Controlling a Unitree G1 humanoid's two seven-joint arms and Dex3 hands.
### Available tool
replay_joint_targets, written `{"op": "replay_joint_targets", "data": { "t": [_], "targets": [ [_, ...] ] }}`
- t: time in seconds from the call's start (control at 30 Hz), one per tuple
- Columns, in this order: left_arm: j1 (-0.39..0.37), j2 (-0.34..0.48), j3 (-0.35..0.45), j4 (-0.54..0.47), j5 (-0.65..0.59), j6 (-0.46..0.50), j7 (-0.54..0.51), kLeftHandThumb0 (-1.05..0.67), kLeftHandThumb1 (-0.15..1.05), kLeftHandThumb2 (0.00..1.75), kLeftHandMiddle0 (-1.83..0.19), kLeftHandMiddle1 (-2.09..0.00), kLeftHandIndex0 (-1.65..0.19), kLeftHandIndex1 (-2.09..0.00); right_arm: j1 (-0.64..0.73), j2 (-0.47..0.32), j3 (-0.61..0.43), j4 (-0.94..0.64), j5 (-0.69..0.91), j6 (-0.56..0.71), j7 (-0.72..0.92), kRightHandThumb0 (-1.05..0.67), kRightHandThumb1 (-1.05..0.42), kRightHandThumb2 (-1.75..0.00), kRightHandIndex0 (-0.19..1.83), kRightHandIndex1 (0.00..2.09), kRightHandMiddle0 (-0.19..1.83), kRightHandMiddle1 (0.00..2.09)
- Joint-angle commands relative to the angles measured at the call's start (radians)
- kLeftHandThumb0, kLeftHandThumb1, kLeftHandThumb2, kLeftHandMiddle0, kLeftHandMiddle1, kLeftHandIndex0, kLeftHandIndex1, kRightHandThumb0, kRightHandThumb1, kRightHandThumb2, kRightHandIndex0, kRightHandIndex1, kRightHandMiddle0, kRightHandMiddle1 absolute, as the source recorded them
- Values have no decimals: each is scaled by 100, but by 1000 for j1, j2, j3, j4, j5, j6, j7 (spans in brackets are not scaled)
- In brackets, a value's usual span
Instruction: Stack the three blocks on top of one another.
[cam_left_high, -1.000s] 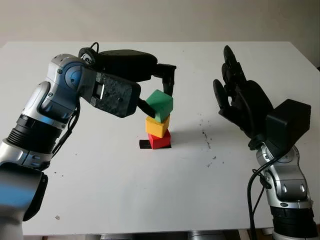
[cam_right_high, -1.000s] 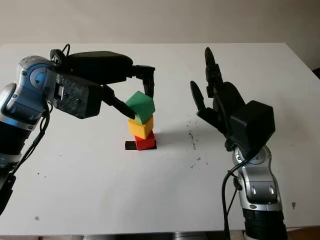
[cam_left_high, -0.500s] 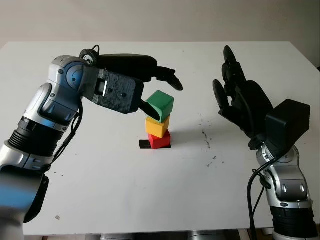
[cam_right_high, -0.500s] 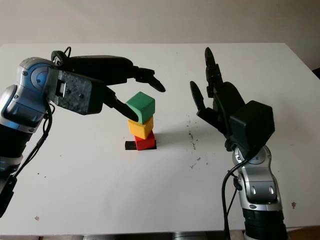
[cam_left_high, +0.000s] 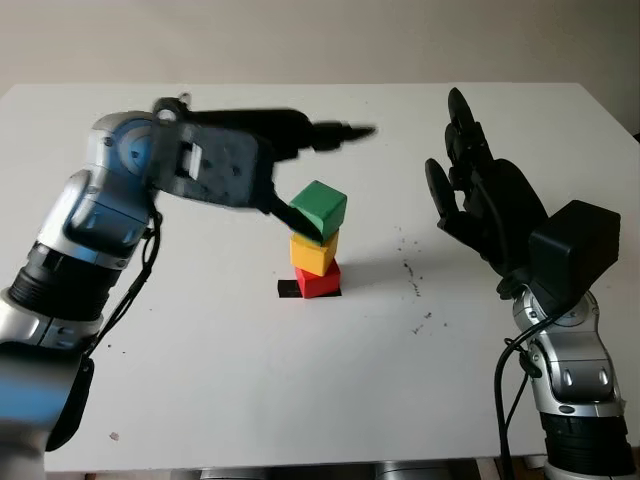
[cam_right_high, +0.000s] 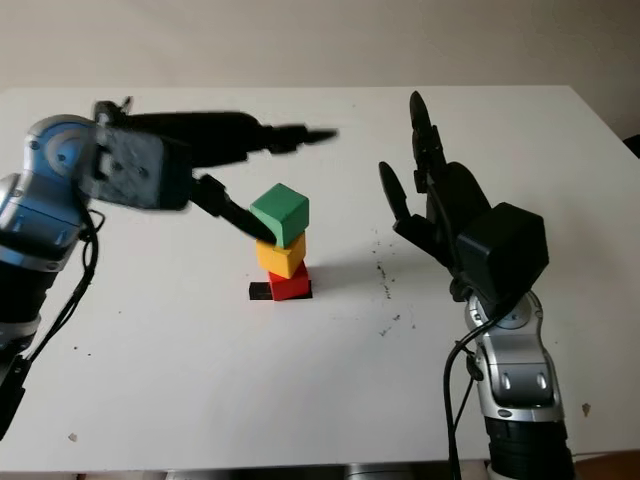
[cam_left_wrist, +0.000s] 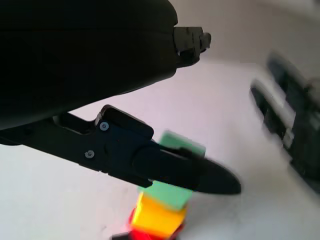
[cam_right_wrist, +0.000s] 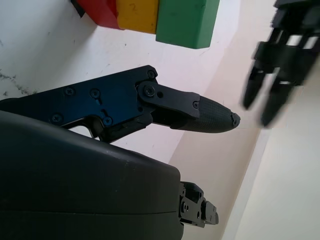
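The left hand (cam_left_high: 300, 160) is open, empty, at ten o'clock of the green block (cam_left_high: 319, 209), one finger near its left face. Green sits atop the yellow block (cam_left_high: 315, 252) and red block (cam_left_high: 319, 282), mid-counter (cam_left_high: 230, 380). The right hand (cam_left_high: 480, 205) is open at three o'clock.

Green block (cam_left_high: 319, 209) atop yellow block (cam_left_high: 314, 252) atop red block (cam_left_high: 318, 281), slightly skewed.

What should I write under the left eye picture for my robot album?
Green block tops yellow block and red block; left robot hand open beside the tower.
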Motion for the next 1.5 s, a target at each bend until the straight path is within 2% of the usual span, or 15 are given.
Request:
{"op": "replay_joint_targets", "data": {
  "t": [0.0, 0.07, 0.13, 0.3, 0.4, 0.6, 1.0, 1.2, 1.47],
  "targets": [
    [28, -3, 58, -7, -32, 2, 45, -96, 105, 61, 19, 0, 19, 0, 6, 7, 4, 0, 5, -4, -3, -64, -105, -64, -19, 0, -19, 3],
    [56, -15, 99, -7, -69, -15, 100, -95, 105, 68, 19, 0, 19, 0, 7, 5, 7, 5, -1, -11, -2, -64, -105, -64, -19, 0, -19, 2],
    [89, -44, 149, -10, -114, 9, 165, -93, 105, 72, 19, 0, 19, 0, 9, 7, 8, 6, 3, 3, -1, -65, -105, -64, -19, 0, -19, 0],
    [192, -155, 278, 0, -271, 11, 317, -89, 105, 65, 19, 0, 19, 0, 12, 26, 11, 28, 22, 2, -2, -66, -105, -66, -19, 0, -19, 0],
    [248, -207, 324, -8, -347, -4, 370, -87, 105, 63, 19, 0, 19, 0, 9, 39, 13, 40, 26, 11, -9, -66, -105, -67, -19, 0, -19, 0],
    [366, -236, 340, 18, -357, -117, 423, -85, 105, 67, 19, 0, 19, 0, 6, 46, 11, 54, 20, 52, -28, -67, -105, -65, -19, 0, -19, 0],
    [576, -276, 320, 44, -336, -254, 491, -81, 105, 67, 19, -3, 19, 0, 5, 78, -6, 118, 40, 47, -62, -63, -105, -61, -19, 0, -19, 0],
    [633, -310, 297, 17, -317, -254, 530, -85, 105, 68, 19, 0, 19, 0, 6, 85, 3, 129, 25, 29, -76, -64, -105, -60, -19, 0, -19, 0],
    [636, -331, 265, 23, -294, -285, 544, -83, 105, 70, 19, 0, 19, 0, 14, 83, 2, 128, 31, 16, -74, -65, -105, -59, -19, 0, -19, 0]
  ]
}}
